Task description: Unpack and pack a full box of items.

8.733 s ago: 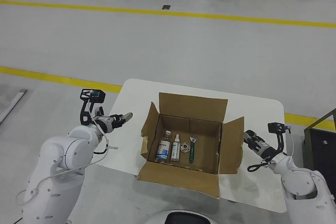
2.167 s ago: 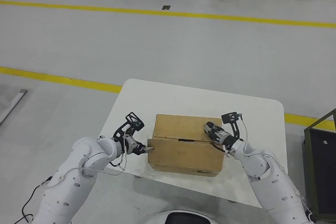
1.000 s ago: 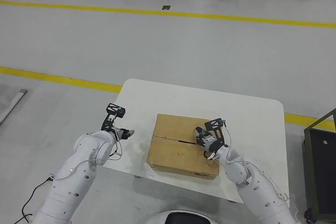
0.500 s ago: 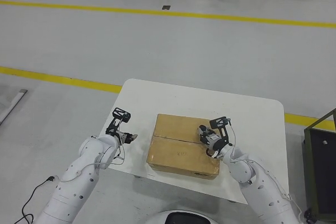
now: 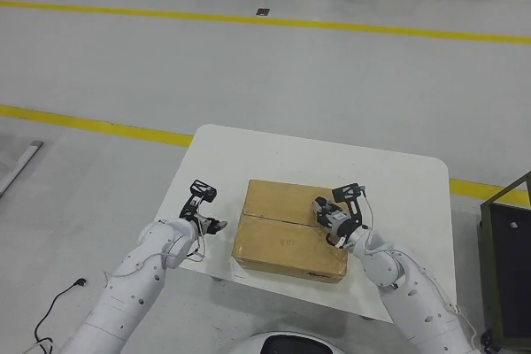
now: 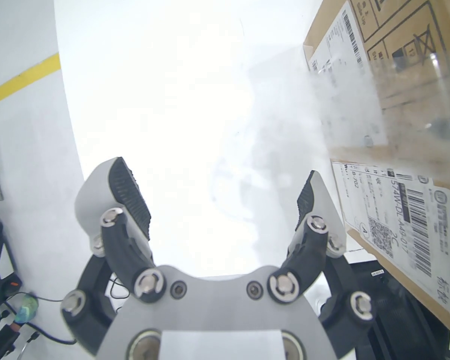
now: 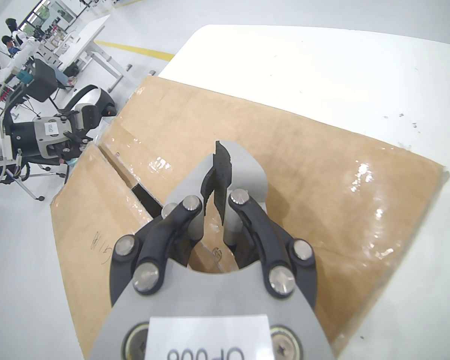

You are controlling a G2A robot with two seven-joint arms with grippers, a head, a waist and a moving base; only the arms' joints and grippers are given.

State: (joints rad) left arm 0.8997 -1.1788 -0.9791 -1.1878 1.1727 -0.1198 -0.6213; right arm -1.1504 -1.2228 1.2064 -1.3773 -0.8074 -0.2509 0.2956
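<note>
Box (image 5: pixel 283 239) sits closed on the table (image 5: pixel 398 177), its top just below the right gripper (image 7: pixel 219 162), jaws pinched together, probably to press the flaps flat. The left gripper (image 6: pixel 217 185), jaws spread and empty, hangs beside its labelled side.

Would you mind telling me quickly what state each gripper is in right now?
Left gripper: open, empty, beside the box.
Right gripper: shut, empty, over the box.

Field note: I'm operating in what is looking like an industrial robotics hall. Pale poured floor (image 5: pixel 354 80) is running wide, yellow lane lines (image 5: pixel 248 19) crossing it, white workbenches (image 7: pixel 92 29) standing behind, metal rack (image 5: pixel 513 184) alongside.
</note>
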